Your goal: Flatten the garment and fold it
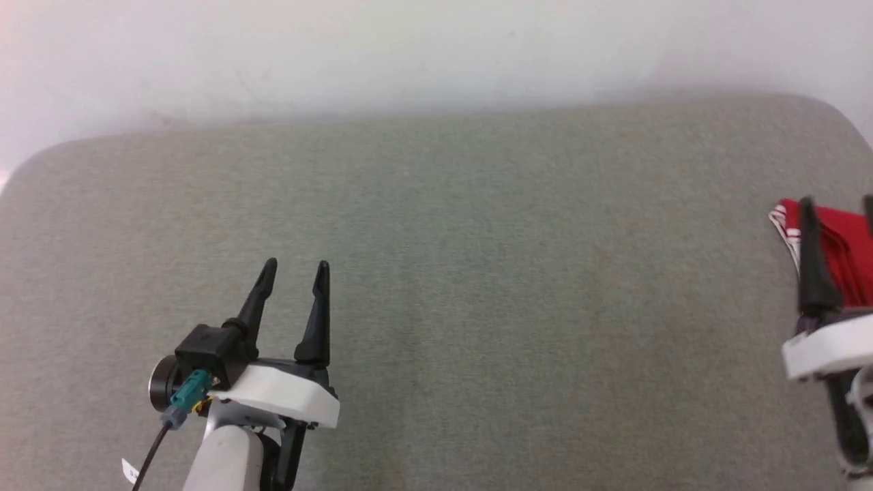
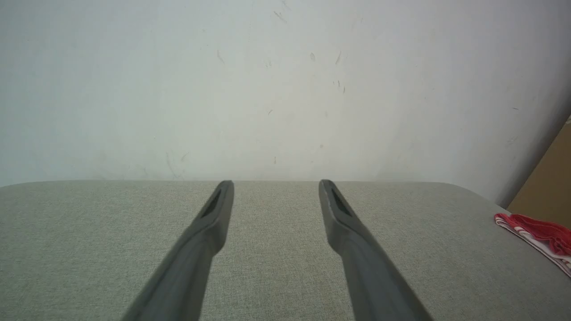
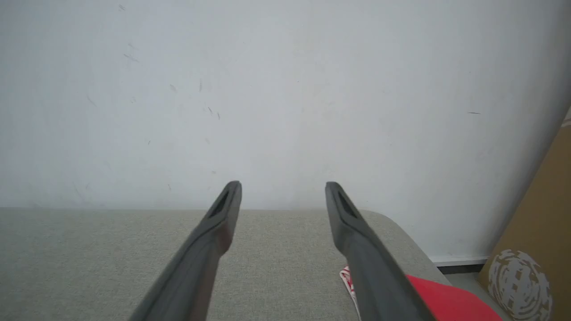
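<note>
Left gripper (image 1: 297, 264) nearest us, over the grey padded surface (image 1: 477, 204), fingers spread, empty; right gripper (image 1: 839, 200) likewise spread and holding nothing. The garment (image 1: 846, 239) lies bunched at the surface's right edge, beneath the right gripper. We judge fetching comes first: pinch one layer by the striped trim (image 1: 784, 230), drag it to centre, then spread with both arms.

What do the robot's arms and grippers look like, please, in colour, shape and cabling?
The left gripper has two long, dark, tapering fingers on a white housing, with a black block, a teal connector, a black cable and a pale forearm. The right gripper matches: dark fingers, white housing. Each fingertip has a narrow slot.
</note>
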Robot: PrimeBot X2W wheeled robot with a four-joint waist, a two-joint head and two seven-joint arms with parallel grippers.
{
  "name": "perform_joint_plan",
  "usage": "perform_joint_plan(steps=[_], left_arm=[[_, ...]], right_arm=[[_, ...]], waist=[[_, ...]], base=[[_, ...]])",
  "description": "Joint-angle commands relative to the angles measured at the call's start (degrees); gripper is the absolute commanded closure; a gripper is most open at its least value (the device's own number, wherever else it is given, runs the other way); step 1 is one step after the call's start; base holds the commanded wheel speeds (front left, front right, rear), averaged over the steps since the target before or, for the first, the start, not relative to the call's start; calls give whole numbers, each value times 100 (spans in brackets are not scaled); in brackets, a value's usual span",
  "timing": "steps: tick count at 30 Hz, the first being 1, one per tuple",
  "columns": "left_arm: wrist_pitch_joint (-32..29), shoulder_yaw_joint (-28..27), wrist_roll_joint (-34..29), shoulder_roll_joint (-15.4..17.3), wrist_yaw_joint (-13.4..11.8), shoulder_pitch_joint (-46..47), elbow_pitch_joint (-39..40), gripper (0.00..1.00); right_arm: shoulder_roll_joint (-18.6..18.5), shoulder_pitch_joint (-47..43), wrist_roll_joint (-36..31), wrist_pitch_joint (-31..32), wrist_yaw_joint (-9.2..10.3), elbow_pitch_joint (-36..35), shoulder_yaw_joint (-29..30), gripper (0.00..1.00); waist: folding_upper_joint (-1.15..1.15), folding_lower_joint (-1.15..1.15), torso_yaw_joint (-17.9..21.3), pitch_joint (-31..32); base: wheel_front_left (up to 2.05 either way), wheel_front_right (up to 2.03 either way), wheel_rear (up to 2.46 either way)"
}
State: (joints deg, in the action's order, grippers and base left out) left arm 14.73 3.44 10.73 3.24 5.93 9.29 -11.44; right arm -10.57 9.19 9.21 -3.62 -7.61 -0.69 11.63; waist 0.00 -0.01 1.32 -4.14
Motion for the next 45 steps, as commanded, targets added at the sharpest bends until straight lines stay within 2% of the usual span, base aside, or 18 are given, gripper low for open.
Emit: perform_joint_plan(steps=[1,6,12,23,37,38,45], left_arm=[[27,8,42,-19,-36,-49,-23,0],[27,51,87,-27,-60,-92,-53,0],[27,143,130,-32,-74,-124,-102,0],[27,189,211,-35,-198,-278,-162,0],[27,223,268,-35,-271,-333,-272,0],[-1,218,247,-22,-245,-247,-254,100],[-12,216,244,-21,-246,-244,-251,100]], right_arm=[[87,-125,36,-31,12,-96,-47,0],[401,-519,-15,-106,12,-358,-268,0],[657,-893,-111,-204,12,-328,-443,0],[761,-1153,-229,-418,12,-65,-685,0],[769,-1246,-24,-448,12,51,-748,0],[746,-1186,-55,-414,0,38,-753,100],[742,-1183,-59,-397,0,37,-769,100]], waist=[[0,1,-207,190],[0,1,-316,266],[0,1,-438,312],[0,1,-481,373],[0,1,-493,417],[0,1,-493,419],[0,1,-491,419]], base=[[0,0,0],[0,0,0],[0,0,0],[0,0,0],[0,0,0],[0,0,0],[0,0,0]])
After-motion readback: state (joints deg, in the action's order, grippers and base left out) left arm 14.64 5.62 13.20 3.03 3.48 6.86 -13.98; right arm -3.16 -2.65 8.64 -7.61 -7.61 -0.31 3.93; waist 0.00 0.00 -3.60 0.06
